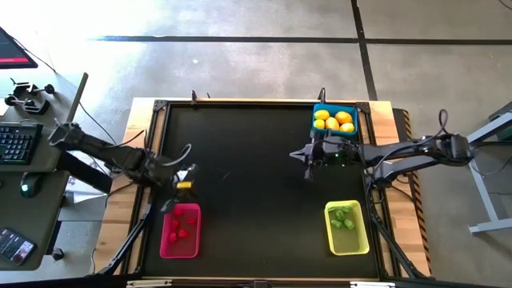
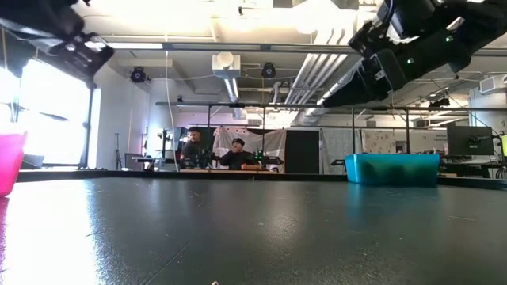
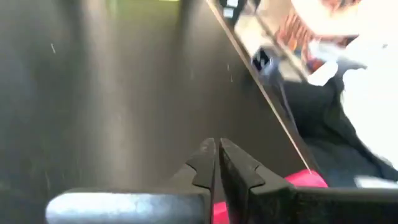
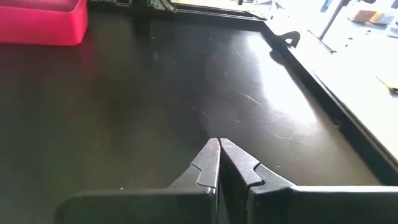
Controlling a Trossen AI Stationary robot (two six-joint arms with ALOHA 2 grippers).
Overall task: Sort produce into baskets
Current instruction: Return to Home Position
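Observation:
The blue basket at the far right holds yellow-orange ovals. The pink-red basket at the near left holds red bits. The yellow-green basket at the near right holds green bits. My left gripper hangs shut and empty above the table just beyond the pink-red basket; its closed fingers show in the left wrist view. My right gripper is shut and empty over the table near the blue basket; it also shows in the right wrist view.
The black table has a raised rim. The blue basket shows in the low view at the right, the pink-red one at the left edge. People sit in the room behind the table.

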